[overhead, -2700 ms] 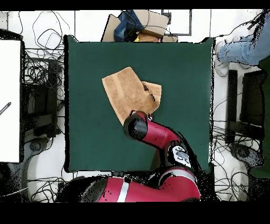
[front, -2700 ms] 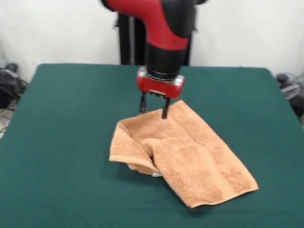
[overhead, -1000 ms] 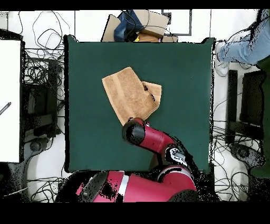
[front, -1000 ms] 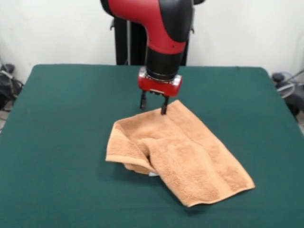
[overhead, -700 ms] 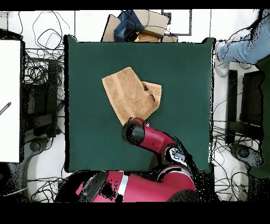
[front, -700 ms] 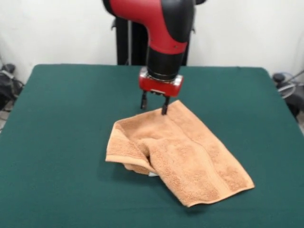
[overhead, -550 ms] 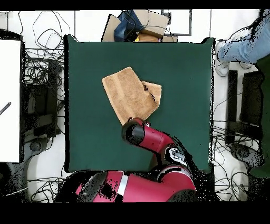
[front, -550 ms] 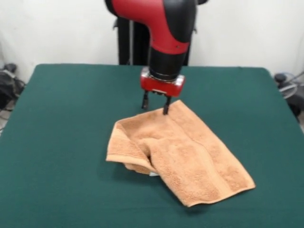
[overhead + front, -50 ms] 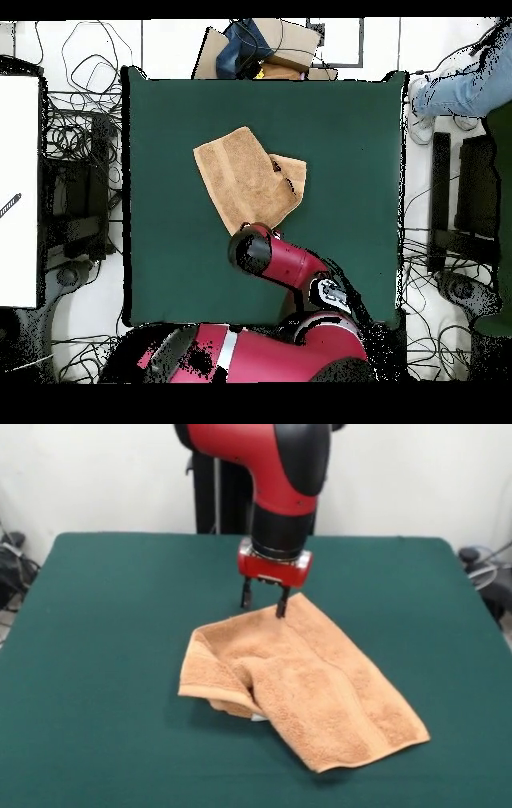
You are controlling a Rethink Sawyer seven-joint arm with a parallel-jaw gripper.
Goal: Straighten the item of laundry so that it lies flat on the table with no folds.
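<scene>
From my end, front cam: towel sits mid table, not flat yet. Nearest corner points toward cam, right-ish; left part is doubled over w/ a fold ridge running thru the middle. Further back, gripper is at the towel's far corner, fingers spread w/ a gap btwn them, one tip at the cloth edge, nothing pinched. Behind it the red/black arm comes down from above. Overhead: arm hides the gripper; towel is well inside the table edges.
</scene>
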